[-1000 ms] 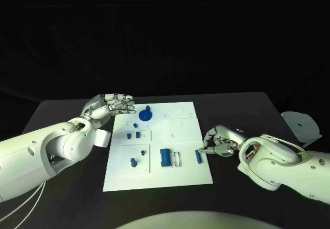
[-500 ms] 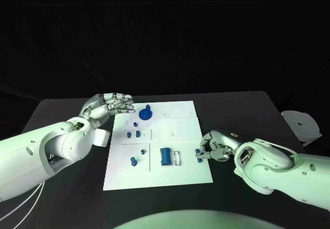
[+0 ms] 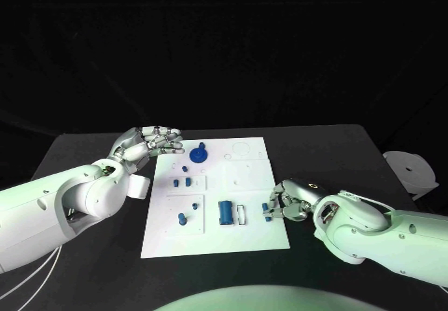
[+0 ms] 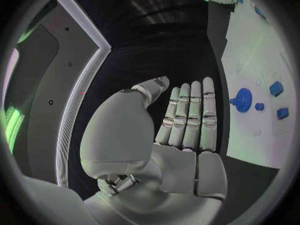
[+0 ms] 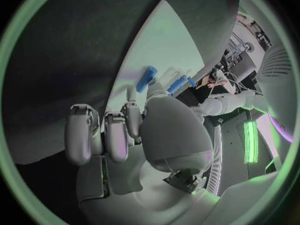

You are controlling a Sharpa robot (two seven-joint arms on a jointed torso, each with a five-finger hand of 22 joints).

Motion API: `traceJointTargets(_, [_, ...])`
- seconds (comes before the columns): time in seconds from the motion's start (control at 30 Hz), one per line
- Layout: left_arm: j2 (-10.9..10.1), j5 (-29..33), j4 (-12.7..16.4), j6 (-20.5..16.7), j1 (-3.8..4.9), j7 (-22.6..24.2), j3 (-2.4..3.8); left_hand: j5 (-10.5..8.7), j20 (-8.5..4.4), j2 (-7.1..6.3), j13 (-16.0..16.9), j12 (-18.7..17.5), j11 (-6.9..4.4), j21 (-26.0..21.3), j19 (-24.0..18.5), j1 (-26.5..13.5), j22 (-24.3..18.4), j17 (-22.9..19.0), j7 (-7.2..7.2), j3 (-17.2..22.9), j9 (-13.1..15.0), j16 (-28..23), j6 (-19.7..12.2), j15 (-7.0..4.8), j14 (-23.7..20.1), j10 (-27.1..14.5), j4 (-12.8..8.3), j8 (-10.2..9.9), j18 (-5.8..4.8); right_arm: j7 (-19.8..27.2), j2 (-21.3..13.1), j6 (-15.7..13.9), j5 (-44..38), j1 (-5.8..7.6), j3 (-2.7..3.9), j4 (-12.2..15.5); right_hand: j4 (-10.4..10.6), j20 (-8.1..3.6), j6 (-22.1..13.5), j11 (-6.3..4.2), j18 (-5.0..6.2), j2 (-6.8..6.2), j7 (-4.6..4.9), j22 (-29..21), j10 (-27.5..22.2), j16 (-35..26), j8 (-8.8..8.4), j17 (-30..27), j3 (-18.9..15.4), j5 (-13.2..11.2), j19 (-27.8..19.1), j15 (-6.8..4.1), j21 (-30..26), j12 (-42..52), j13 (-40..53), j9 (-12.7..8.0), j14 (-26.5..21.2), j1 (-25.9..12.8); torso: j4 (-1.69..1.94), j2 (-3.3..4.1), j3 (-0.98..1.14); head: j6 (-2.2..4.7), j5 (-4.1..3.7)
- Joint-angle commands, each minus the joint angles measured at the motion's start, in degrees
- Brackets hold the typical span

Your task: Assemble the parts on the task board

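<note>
- Two hands are in the frame; I report them from my left across to my right.
- My left hand (image 3: 149,142) hovers at the far left corner of the task board (image 3: 252,236), above the black table (image 3: 327,149). It holds nothing. In the left wrist view its fingers (image 4: 190,115) lie straight and side by side, with the thumb set a little apart.
- On the board, nearest that hand, a round blue gear part (image 3: 197,155) stands at the far left section, with a tiny blue piece just in front of it.
- Below it, several small blue blocks (image 3: 185,182) sit in the left column, and two more small blue pieces (image 3: 181,220) lie in the square recess nearer me.
- At the board's middle, a long blue rectangular part (image 3: 225,213) lies flat beside a white bracket (image 3: 242,215), just apart from it.
- My right hand (image 3: 287,202) hovers at the right edge of the board, fingers curled inward.
- It reaches for a small blue peg (image 3: 267,211); the peg is over the board's right margin, just beside the bracket. Whether the peg touches the board I cannot tell.
- The right wrist view shows the same blue peg (image 5: 147,78) beyond my curled fingers (image 5: 116,135), over the white plate.
</note>
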Motion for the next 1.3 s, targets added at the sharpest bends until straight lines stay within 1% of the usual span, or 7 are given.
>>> traceJointTargets(0.03, [0.0,0.3,0.2,0.9,-0.03,0.3,0.03,0.18,0.21,0.44,0.0,-0.3,0.18,-0.1,0.1,-0.2,0.0,0.0,0.22,0.0,-0.1,-0.3,0.0,0.18,0.0,0.1,0.1,-0.3,0.07,-1.3,0.2,2.4,-2.3,-0.34,-0.09,-0.5,0.0,0.48,0.3,-0.08,0.38,0.16,0.08,11.7,-0.2,-0.2,-0.22,3.3,-0.4,0.3,1.2,0.39,-0.1,0.0,-6.0,-0.1,3.5,0.7,-0.04,0.0,0.0,-0.05,0.04])
traceJointTargets(0.33, [-0.1,0.3,0.2,0.9,-0.03,0.3,0.03,0.18,0.21,0.44,0.0,-0.3,0.18,-0.1,0.1,-0.2,0.0,0.0,0.22,0.0,-0.1,-0.3,0.0,0.18,0.0,0.1,0.1,-0.3,0.07,-1.9,0.9,3.3,-3.9,-0.66,-0.11,-0.8,-0.2,0.43,1.1,-0.32,0.36,0.13,-0.23,11.7,0.0,-0.2,-0.24,3.4,-0.4,0.2,1.2,0.22,0.0,0.1,-5.8,-0.1,3.5,2.1,-0.11,0.01,0.03,-0.02,0.05])
traceJointTargets(0.67, [-0.1,0.3,0.2,1.0,-0.03,0.2,0.03,0.18,0.21,0.44,0.0,-0.3,0.18,-0.1,0.1,-0.2,0.0,0.0,0.22,0.0,-0.1,-0.3,0.0,0.18,0.0,0.1,0.1,-0.3,0.07,-2.4,1.4,4.2,-5.1,-0.92,-0.14,-0.7,-1.3,-0.23,2.4,-1.06,0.25,0.76,-1.0,11.9,0.0,-0.2,-1.4,3.7,4.4,-2.1,1.5,-0.44,0.4,-0.1,-5.6,-0.7,3.6,10.4,-0.11,0.01,0.01,-0.07,0.04])
traceJointTargets(0.87, [-0.2,0.3,0.2,1.0,-0.03,0.1,0.03,0.18,0.21,0.44,0.0,-0.3,0.18,-0.1,0.1,-0.2,0.0,0.0,0.22,0.0,-0.1,-0.3,0.0,0.18,0.0,0.1,0.1,-0.3,0.07,-2.6,1.2,4.3,-5.8,-0.96,-0.14,-0.7,-1.1,-0.38,2.9,-1.25,0.24,0.07,-1.2,11.9,-0.1,-0.2,-1.87,3.8,7.7,-3.5,1.5,-0.62,0.3,-0.2,-5.6,-0.9,3.7,12.5,-0.08,-0.01,0.04,-0.08,0.07])
traceJointTargets(0.93, [-0.2,0.3,0.2,1.0,-0.03,0.1,0.03,0.18,0.21,0.44,0.0,-0.3,0.18,-0.1,0.1,-0.2,0.0,0.0,0.22,0.0,-0.1,-0.3,0.0,0.18,0.0,0.1,0.1,-0.3,0.07,-2.4,1.1,4.3,-6.2,-0.96,-0.14,-0.6,-0.2,-0.32,3.0,-1.02,0.33,-1.23,-1.02,11.8,-0.3,-0.4,-2.24,3.4,9.6,-5.7,1.3,-0.48,-0.3,-0.6,-5.8,-1.1,3.6,12.4,-0.08,-0.02,0.06,-0.1,0.09])
traceJointTargets(1.07, [-0.2,0.3,0.1,1.0,-0.03,0.0,0.02,0.18,0.21,0.44,0.0,-0.3,0.18,-0.1,0.1,-0.2,0.0,0.0,0.22,0.0,-0.1,-0.3,0.0,0.18,0.0,0.1,0.1,-0.3,0.07,-1.6,1.0,3.9,-6.6,-0.97,-0.14,-0.6,0.2,-0.12,2.9,-0.73,0.38,-2.85,-0.58,11.7,-0.4,-0.5,-2.55,3.3,10.6,-6.0,1.2,-0.21,-0.6,-0.9,-6.0,-1.1,3.5,10.0,-0.18,0.02,0.08,-0.01,0.03])
traceJointTargets(1.3, [-0.2,0.3,0.1,1.0,-0.03,0.0,0.02,0.18,0.24,0.44,0.0,-0.3,0.19,-0.3,0.1,-0.2,-0.1,0.1,0.24,0.0,-0.1,-0.4,0.0,0.19,-0.1,0.1,0.1,-0.4,0.08,-1.0,1.0,3.5,-6.8,-0.97,-0.14,-0.5,0.1,-0.06,3.1,-0.8,0.32,-3.0,-0.68,11.8,-0.4,-0.5,-2.61,3.4,12.1,-6.4,1.4,-0.21,-0.3,-0.9,-6.0,-1.1,3.6,9.6,-0.09,0.04,0.11,-0.06,-0.09])
